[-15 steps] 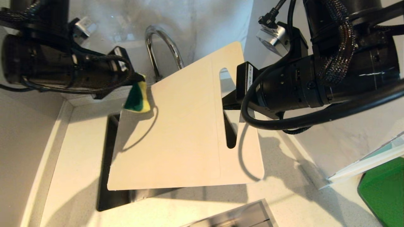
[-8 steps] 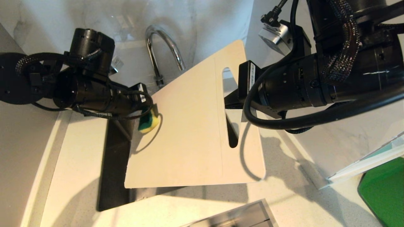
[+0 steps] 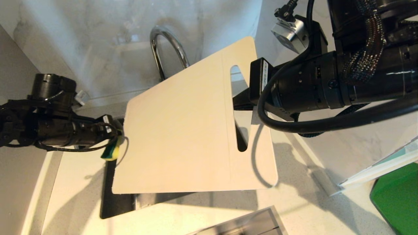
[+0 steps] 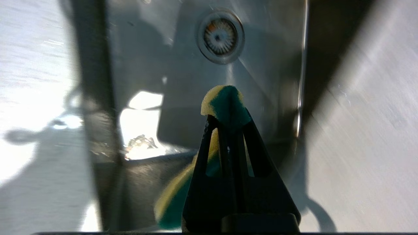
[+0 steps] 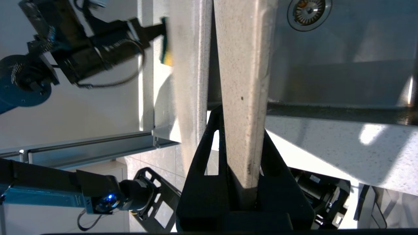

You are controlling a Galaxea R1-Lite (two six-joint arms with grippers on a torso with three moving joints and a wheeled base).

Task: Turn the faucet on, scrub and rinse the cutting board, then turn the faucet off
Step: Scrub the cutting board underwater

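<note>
Pale speckled counter (image 3: 75,182) surrounds a steel sink (image 4: 183,65), with the faucet (image 3: 165,45) rising at its back edge. Over the sink, the right pincer (image 5: 240,169) is clamped on the handle end of the cutting board (image 3: 183,130), holding it tilted. At the board's left edge, the left pincer (image 4: 228,129) pinches a yellow-green sponge (image 3: 111,151) tight above the basin.
</note>
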